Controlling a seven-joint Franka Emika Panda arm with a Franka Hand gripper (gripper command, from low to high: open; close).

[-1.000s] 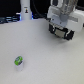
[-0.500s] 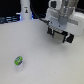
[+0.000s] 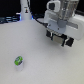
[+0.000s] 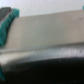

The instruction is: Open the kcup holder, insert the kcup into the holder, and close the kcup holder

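Gripper (image 3: 56, 38) hangs at 1 o'clock above table (image 3: 45, 62); jaw spread unclear. Kcup (image 3: 19, 61) at 8 o'clock.

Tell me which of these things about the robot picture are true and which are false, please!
1. The small white pod with the bright green top sits on the white table. True.
2. The robot's hand is holding the green-topped pod. False: the pod lies apart from it, toward the exterior view's left.
3. The green-topped pod is the only small loose thing on the white table in the exterior view. True.
4. The pod's top is red. False: it is bright green.
5. The wrist view shows the pod. False: it shows only a blurry grey surface, a dark area, teal finger pads and a strip of white table.
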